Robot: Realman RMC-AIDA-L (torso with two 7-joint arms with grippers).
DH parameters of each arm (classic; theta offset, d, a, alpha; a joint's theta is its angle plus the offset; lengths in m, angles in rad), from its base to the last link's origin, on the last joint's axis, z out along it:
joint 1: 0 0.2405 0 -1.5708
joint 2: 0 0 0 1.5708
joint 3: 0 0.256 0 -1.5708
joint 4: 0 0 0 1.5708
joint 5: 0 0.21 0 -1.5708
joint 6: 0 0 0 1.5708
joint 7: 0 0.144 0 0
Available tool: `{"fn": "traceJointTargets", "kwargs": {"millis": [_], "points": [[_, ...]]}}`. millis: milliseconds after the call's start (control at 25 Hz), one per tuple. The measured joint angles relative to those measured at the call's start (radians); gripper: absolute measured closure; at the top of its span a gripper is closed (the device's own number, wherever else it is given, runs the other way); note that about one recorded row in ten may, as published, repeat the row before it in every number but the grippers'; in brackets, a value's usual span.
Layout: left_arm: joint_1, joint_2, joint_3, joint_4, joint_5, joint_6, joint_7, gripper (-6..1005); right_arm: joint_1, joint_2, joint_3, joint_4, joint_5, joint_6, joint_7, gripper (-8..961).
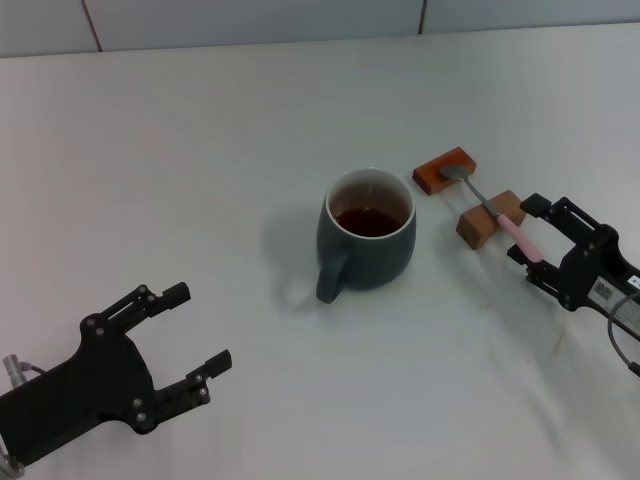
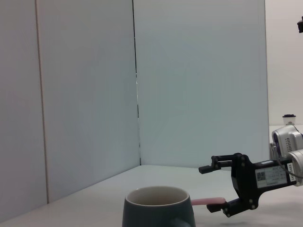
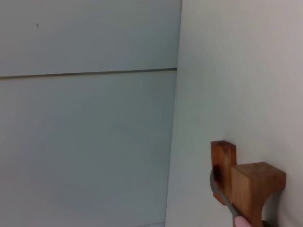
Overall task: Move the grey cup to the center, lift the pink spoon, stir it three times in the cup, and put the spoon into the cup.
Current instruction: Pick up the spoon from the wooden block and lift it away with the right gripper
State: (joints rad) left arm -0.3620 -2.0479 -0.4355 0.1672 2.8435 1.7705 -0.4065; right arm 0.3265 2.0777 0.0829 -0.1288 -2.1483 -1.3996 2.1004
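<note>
**benchrat:** So the grey cup [image 1: 367, 232] sits about mid-table with its handle pointing toward the robot, and there's dark brown liquid inside. It looks like the "move to center" part is already covered, judging by where it stands. Where's the spoon at?

**torque_tom:** The pink spoon [image 1: 495, 212] lies just to the cup's right, propped across two brown blocks [image 1: 466, 192]. The metal bowl rests on the far block, the neck crosses the near one, and the pink handle sticks out past it. My guess is the blocks are there to keep the handle off the table [image 1: 200, 150] so fingers can get around it.

**benchrat:** Is the right arm on it yet?

**torque_tom:** The right gripper [image 1: 541, 240] has its fingers spread on either side of the handle's end. The head view shows a gap on the far side, so it's straddling the handle, not pinching it. The left wrist view backs that up: the pink handle sits between its two prongs, right beside the cup rim.

**benchrat:** And the left one?

**torque_tom:** The left gripper [image 1: 195, 330] is parked low near the robot, well apart from the cup, fingers wide open and holding nothing. It looks idle. Closing on the handle seems like the next step.
</note>
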Motion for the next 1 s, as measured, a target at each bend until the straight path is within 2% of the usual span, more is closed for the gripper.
{"fn": "traceJointTargets", "kwargs": {"millis": [1000], "points": [[0.000,0.000,0.000,0.003,-0.014,0.004,0.000,194,0.017,0.001,0.002,0.014,0.016,0.033,-0.016,212]]}}
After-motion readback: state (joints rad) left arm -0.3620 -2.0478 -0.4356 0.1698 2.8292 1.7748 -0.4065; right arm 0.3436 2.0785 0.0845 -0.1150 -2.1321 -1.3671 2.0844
